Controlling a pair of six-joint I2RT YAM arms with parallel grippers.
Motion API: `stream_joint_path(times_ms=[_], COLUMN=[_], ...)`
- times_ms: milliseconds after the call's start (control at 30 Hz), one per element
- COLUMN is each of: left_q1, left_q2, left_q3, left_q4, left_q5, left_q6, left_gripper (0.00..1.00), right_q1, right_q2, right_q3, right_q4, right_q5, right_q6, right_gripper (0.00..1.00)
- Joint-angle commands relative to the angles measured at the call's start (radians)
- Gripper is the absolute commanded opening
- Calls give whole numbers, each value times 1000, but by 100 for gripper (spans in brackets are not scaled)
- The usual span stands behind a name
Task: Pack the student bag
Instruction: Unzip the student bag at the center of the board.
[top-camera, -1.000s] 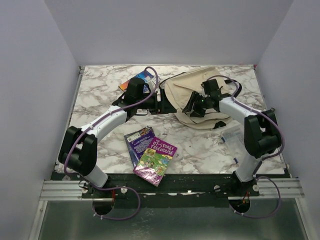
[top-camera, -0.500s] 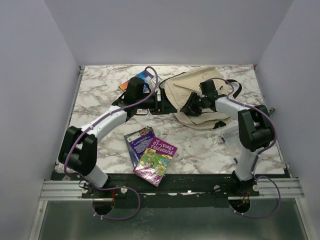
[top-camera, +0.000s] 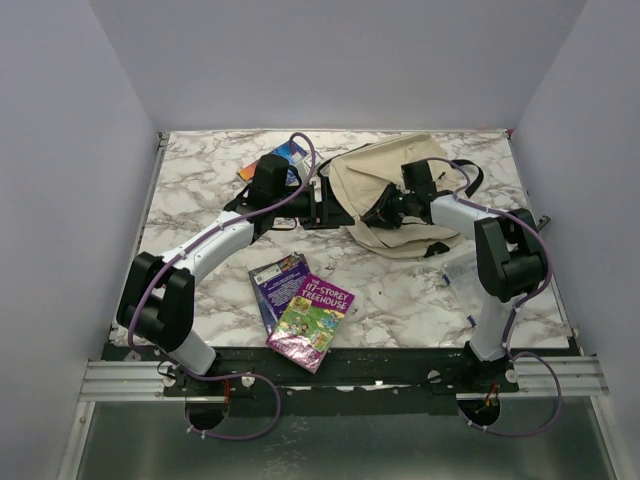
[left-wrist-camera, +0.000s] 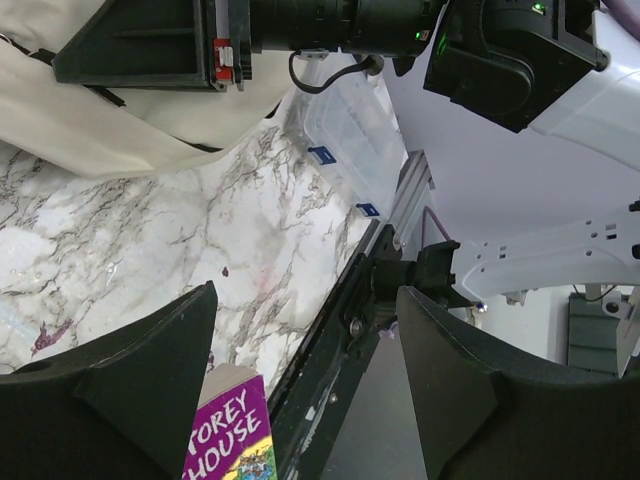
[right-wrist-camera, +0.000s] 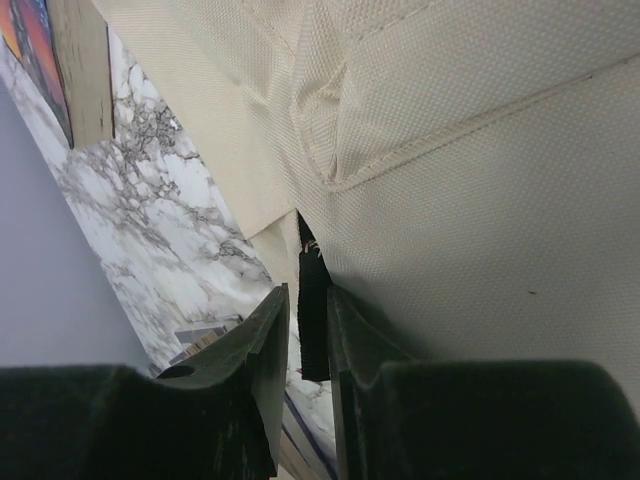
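Note:
The cream-beige student bag (top-camera: 375, 175) lies at the back middle of the marble table, with black straps. It fills the right wrist view (right-wrist-camera: 480, 150). My right gripper (top-camera: 376, 214) is at the bag's left front edge, its fingers closed on a short black webbing tab (right-wrist-camera: 312, 300) that hangs from the fabric. My left gripper (top-camera: 330, 205) is wide open and empty just left of the bag, and its fingers (left-wrist-camera: 110, 390) frame the table edge. The purple "Treehouse" book (top-camera: 312, 320) lies on a darker book (top-camera: 274, 282) at the front.
An orange-and-blue book (top-camera: 274, 160) lies at the back left, behind the left wrist. A clear plastic compartment box (top-camera: 462, 270) sits by the right arm and also shows in the left wrist view (left-wrist-camera: 350, 130). The table's black front rail (left-wrist-camera: 340, 330) is close.
The right arm has folded in and its gripper has moved a little left and back along the bag's edge. The left arm and the books have not moved.

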Motion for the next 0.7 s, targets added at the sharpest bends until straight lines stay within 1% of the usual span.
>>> stream_joint_path(times_ms=[0, 67, 167, 267, 300, 400, 433, 533, 667], left_q1=[2, 3, 3, 4, 4, 13, 21, 32, 33], left_q2=[-10, -6, 0, 12, 20, 58, 77, 145, 244], left_q3=[-7, -7, -7, -9, -10, -3, 3, 54, 128], left_q4=[36, 43, 44, 44, 44, 38, 27, -75, -128], left_q5=[30, 33, 30, 8, -5, -52, -87, -190, -228], left_q6=[-4, -6, -6, -19, -29, -100, -129, -237, -369], left_gripper=[75, 75, 75, 74, 72, 72, 72, 69, 68], right_q1=[-5, -6, -6, -5, -5, -5, -5, -5, -5], right_q2=[16, 19, 20, 14, 12, 12, 15, 12, -24], right_q3=[-7, -3, 5, 12, 12, 13, 16, 13, -26], right_q4=[35, 32, 22, 7, 4, 3, 6, 34, 87], right_q5=[-2, 4, 5, 1, 0, -22, -45, -111, -124], right_q6=[15, 6, -15, -42, -52, -77, -85, -77, -27], right_gripper=[25, 23, 16, 2, 1, 1, 1, 0, 1])
